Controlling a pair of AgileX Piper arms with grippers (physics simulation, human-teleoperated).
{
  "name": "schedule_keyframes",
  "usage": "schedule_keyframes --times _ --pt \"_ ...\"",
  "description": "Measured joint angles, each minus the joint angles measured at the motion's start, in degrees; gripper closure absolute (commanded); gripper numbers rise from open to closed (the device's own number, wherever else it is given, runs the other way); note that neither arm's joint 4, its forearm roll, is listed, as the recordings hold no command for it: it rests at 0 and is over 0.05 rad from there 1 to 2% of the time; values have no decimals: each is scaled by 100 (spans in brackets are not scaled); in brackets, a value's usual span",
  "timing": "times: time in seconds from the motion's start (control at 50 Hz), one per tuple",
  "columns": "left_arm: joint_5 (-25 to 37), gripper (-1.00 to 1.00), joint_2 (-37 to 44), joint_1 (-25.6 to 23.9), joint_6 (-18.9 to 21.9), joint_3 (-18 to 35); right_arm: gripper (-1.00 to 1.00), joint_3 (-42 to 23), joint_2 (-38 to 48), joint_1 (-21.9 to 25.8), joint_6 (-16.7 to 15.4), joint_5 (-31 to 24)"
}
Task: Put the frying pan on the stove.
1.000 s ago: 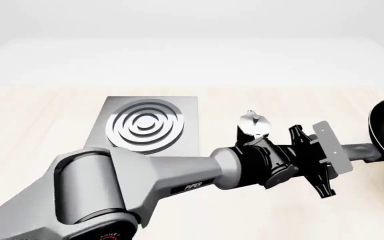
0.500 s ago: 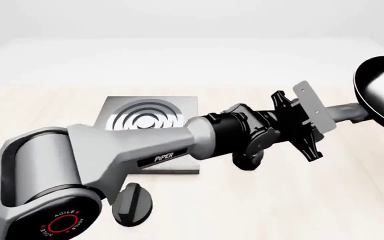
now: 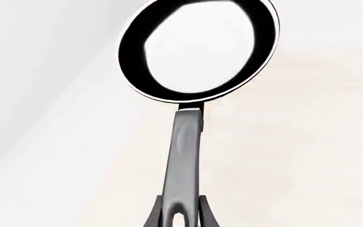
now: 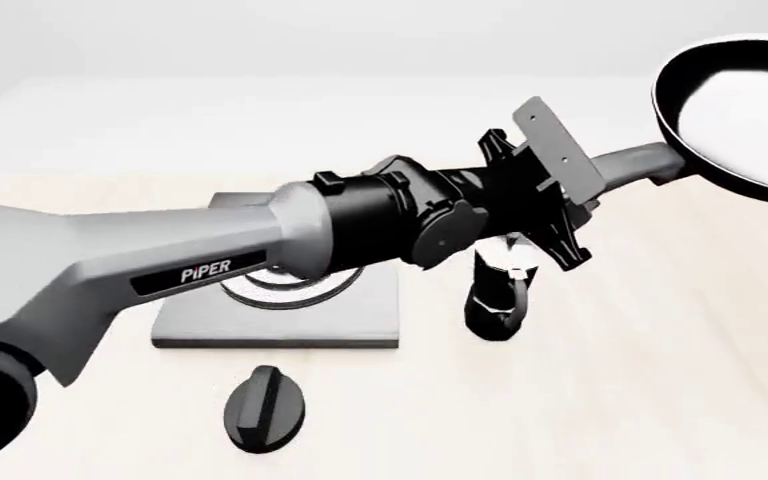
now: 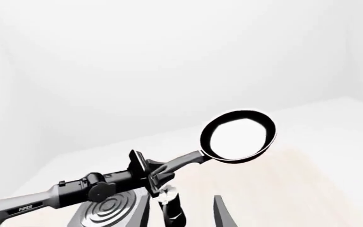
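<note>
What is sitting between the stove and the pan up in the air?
In the front view, the moka pot stands on the table right of the stove, below the left hand that holds the pan high on the right.

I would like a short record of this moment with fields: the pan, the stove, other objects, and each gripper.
frying pan: lifted off the table, held by the handle end, far right in the front view
stove: flat on the table, nothing on it, partly hidden by the left arm
moka pot: upright, right of the stove
black knob-like piece: on the table, in front of the stove
left gripper: shut on the pan handle
right gripper: open, holding nothing
</note>
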State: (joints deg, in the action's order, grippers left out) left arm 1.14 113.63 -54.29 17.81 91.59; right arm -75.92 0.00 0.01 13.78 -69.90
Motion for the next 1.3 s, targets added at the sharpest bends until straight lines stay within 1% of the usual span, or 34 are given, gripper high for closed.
schedule_keyframes --times 0.18,0.46,0.76,1.3 --pt "4 100 -495 168 -1 -401 -100 -31 0 12 -61 0" --pt "79 100 -1148 439 -8 -870 -100 -68 0 16 -119 0" --pt "19 100 -2031 734 -55 -1721 -100 -108 0 19 -170 0" --pt "-47 100 -3388 1287 -213 -3058 -100 -152 0 17 -191 0"
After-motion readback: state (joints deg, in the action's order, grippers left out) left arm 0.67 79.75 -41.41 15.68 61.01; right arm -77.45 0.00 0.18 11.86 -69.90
